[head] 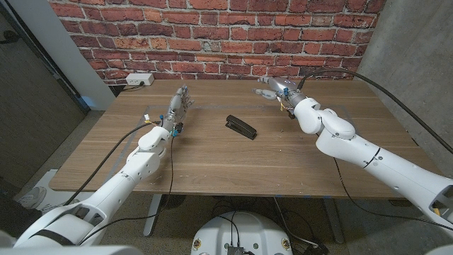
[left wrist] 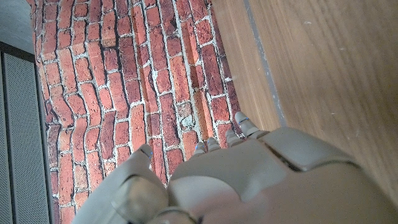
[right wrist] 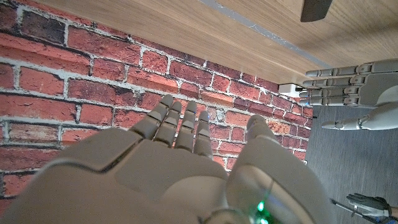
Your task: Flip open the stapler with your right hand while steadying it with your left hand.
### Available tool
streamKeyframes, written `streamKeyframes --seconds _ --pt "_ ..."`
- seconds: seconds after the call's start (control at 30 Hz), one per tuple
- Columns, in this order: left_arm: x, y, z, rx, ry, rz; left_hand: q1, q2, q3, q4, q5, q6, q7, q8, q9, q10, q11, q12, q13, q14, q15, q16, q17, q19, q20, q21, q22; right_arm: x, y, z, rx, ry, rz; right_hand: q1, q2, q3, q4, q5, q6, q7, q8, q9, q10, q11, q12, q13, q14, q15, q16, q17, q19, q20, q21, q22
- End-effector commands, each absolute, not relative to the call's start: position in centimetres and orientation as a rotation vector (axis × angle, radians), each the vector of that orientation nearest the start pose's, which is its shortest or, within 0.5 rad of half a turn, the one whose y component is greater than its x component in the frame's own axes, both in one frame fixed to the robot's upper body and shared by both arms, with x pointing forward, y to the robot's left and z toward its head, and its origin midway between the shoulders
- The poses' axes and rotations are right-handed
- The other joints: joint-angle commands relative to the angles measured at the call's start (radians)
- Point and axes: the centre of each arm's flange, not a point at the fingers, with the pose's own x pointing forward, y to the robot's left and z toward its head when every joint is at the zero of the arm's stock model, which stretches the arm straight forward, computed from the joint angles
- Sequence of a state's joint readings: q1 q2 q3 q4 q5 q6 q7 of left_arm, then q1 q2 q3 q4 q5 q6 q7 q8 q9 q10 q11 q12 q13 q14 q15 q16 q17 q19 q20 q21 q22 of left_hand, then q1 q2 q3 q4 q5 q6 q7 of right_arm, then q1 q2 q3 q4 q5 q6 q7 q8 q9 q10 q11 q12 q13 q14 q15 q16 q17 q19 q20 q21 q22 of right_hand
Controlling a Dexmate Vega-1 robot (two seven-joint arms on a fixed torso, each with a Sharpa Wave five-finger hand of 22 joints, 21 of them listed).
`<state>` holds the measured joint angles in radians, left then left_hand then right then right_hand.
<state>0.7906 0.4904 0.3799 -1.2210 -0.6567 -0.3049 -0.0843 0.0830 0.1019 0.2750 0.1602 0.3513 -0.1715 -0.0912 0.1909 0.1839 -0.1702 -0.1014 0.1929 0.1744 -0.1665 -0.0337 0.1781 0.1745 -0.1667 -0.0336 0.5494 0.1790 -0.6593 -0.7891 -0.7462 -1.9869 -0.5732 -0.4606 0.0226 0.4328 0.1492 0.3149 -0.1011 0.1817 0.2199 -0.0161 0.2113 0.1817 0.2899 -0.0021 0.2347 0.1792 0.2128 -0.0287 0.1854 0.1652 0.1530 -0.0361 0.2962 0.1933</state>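
Observation:
A black stapler (head: 241,127) lies closed on the wooden table (head: 233,159), near its middle, lengthwise at a slant. An end of the stapler (right wrist: 318,9) shows in the right wrist view. My left hand (head: 180,103) is well to the left of it, fingers straight and apart, holding nothing. My right hand (head: 277,88) is behind and to the right of the stapler, also spread and empty. The fingers of the left hand (left wrist: 249,186) and right hand (right wrist: 180,168) point toward the brick wall. The left hand (right wrist: 348,87) also appears in the right wrist view.
A red brick wall (head: 212,35) stands behind the table's far edge. A white power strip (head: 138,80) sits at the back left. Black cables (head: 368,78) run over the back right corner. A grey wall is on the right.

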Motion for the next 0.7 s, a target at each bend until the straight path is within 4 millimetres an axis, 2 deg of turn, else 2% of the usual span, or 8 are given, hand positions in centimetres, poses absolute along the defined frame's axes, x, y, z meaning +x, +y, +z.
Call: streamKeyframes --seconds 0.03,0.27,0.4,0.7 --pt "66.2 29.3 -2.5 -0.039 -0.587 -0.231 0.005 0.055 0.005 0.005 0.000 -0.170 -0.008 0.002 0.002 -0.140 0.007 0.002 0.005 -0.087 -0.036 0.008 0.002 -0.096 -0.005 -0.003 0.004 55.0 -13.2 6.9 -1.539 -0.704 -0.069 0.024 0.002 0.008 -0.013 -0.003 -0.001 -0.003 -0.004 0.004 0.005 -0.001 -0.004 0.002 0.002 -0.003 -0.004 0.002 0.013 0.009 -0.002 0.003" --pt "66.3 29.3 -2.6 -0.039 -0.584 -0.234 0.004 0.056 0.006 0.006 0.000 -0.171 -0.008 0.002 0.002 -0.141 0.007 0.001 0.005 -0.087 -0.036 0.008 0.002 -0.096 -0.003 -0.006 0.004 55.1 -12.0 6.5 -1.579 -0.702 -0.039 0.046 0.006 0.016 -0.026 -0.003 -0.019 -0.010 -0.014 0.004 -0.012 -0.008 -0.014 0.003 0.000 0.001 -0.006 0.002 0.016 0.011 -0.004 0.003" --pt "66.4 29.3 -2.5 -0.038 -0.585 -0.234 0.004 0.056 0.007 0.006 -0.001 -0.170 -0.008 0.002 0.002 -0.141 0.008 0.001 0.005 -0.087 -0.038 0.008 0.002 -0.095 -0.003 -0.006 0.004 55.2 -11.2 6.3 -1.602 -0.703 -0.035 0.060 0.005 0.020 -0.034 -0.003 -0.030 -0.004 -0.019 0.004 -0.012 -0.007 -0.016 0.003 0.001 0.004 -0.006 0.002 0.021 0.016 -0.004 0.003" --pt "66.4 29.5 -2.5 -0.040 -0.585 -0.229 0.004 0.056 0.008 0.006 -0.001 -0.170 -0.006 0.002 0.002 -0.140 0.008 0.002 0.005 -0.086 -0.038 0.008 0.002 -0.094 -0.001 -0.009 0.004 55.7 -9.0 5.9 -1.655 -0.692 -0.010 0.084 -0.011 0.021 -0.049 -0.003 -0.044 -0.001 -0.023 0.005 -0.014 -0.010 -0.019 0.003 0.006 0.000 -0.006 0.002 0.031 0.028 -0.004 0.002"
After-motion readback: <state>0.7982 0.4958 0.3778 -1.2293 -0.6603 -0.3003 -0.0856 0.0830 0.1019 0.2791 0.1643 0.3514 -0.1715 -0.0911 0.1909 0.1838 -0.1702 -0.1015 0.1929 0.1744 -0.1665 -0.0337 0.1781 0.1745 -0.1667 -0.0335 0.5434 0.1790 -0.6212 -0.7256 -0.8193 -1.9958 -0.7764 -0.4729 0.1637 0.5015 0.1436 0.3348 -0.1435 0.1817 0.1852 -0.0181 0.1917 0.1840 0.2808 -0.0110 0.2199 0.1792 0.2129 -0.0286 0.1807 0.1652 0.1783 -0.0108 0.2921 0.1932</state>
